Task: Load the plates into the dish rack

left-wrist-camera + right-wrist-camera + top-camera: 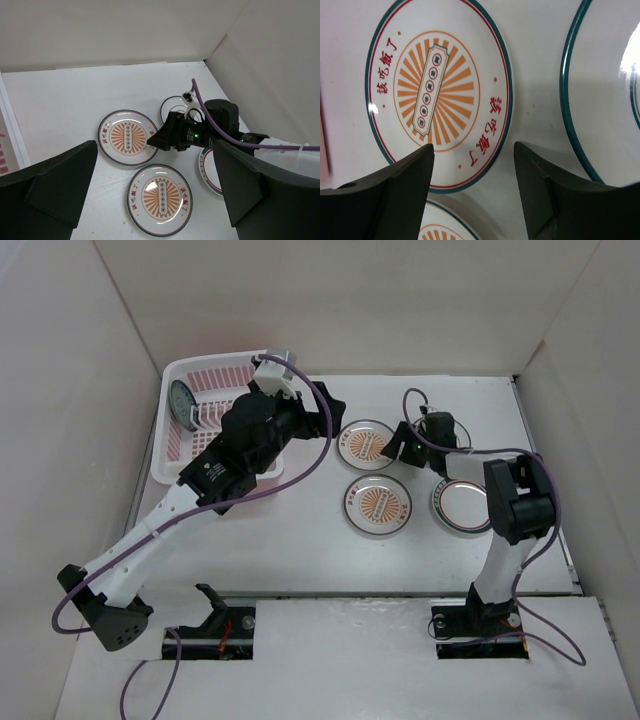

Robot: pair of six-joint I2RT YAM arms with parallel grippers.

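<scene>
The pale pink dish rack point(178, 465) stands at the far left, with the dark teal plate point(183, 400) upright in it. Two sunburst plates lie flat mid-table, the far one point(362, 443) and the near one point(377, 505). The white dark-rimmed plate point(462, 505) lies to the right. A white plate with a grey rim line point(172, 102) shows behind the right gripper. My right gripper point(473, 145) is open and low, with its fingers either side of the far sunburst plate's point(440, 95) rim. My left gripper point(155, 145) is open and empty, above the rack's right edge point(328, 412).
White walls close in the table on the left, far and right sides. Purple cables loop over both arms. A white plate's teal rim point(570, 100) lies close to the right of my right gripper's fingers.
</scene>
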